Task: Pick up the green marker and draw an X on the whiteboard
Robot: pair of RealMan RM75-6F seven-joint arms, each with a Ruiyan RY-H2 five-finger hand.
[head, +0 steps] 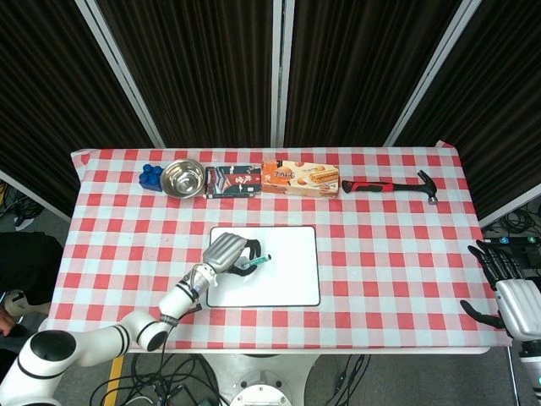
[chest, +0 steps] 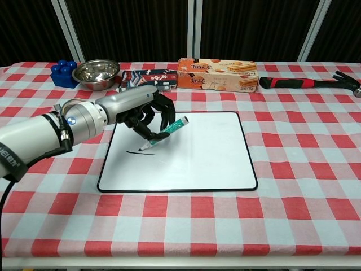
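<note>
On the checked bench (chest: 293, 169) lies the whiteboard (chest: 197, 158); over its left part the left hand (chest: 144, 110) grips the green marker (chest: 164, 133), tip touching the board by a short dark stroke (chest: 133, 152); far right of the whiteboard, the right hand (head: 507, 292) hangs empty, fingers spread.

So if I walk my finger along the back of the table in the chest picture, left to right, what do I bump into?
Blue block → metal bowl → dark flat box → orange biscuit box → red-handled hammer.
</note>
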